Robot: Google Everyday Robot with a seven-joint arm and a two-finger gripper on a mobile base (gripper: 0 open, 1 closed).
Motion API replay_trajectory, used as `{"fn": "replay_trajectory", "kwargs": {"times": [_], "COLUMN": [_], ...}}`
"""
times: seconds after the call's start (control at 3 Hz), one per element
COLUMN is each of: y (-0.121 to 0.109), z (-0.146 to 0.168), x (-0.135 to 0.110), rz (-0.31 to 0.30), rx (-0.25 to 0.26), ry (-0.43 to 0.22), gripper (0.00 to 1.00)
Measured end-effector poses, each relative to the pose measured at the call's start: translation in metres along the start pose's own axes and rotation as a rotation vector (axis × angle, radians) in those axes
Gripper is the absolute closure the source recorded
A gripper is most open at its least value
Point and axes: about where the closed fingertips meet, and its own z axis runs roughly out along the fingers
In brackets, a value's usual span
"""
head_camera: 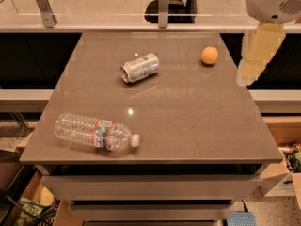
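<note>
Tool [257, 55] right of orange [209, 55], openness cannot be told, tipped can [139, 68], lying bottle [94, 132], labels unreadable

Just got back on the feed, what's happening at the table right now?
The robot's gripper hangs above the right edge of the table, carrying nothing visible. The orange is nearest to it, untouched. A silver can lies on its side mid-table, and a clear water bottle lies near the front left.
</note>
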Motion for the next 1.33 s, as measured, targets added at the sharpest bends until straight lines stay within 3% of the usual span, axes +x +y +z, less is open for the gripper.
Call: {"fn": "replay_trajectory", "kwargs": {"times": [0.67,1.0,1.33], "y": [-0.028,-0.038,-0.038], "z": [0.035,0.061,0.061], "x": [-0.027,-0.041,-0.041], "rz": [-0.094,-0.120,-0.121], "rx": [-0.040,-0.095,-0.095], "ry": [-0.052,-0.089,-0.089], "gripper": [0.00,0.00,0.00]}}
